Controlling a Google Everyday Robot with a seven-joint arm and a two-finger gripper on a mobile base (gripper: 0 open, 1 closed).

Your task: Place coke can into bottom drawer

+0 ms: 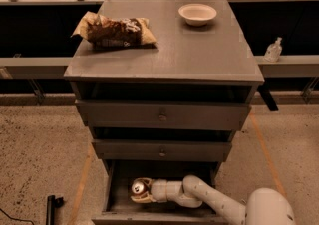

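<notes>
**Bag, bowl and bottle around the cabinet**

A brown chip bag (115, 31) is lying at the back left of the grey tabletop (199, 57), well apart from a white bowl (198, 14) sitting at the back right. Below, two knobbed drawers (162, 115) are showing plain grey fronts. A clear bottle (273, 50) is standing on the ledge (291, 62) to the right. A black object (51, 205) is lying on the speckled floor (40, 154). The end effector (142, 192) is sitting at the cabinet's foot, below both knobs.
</notes>
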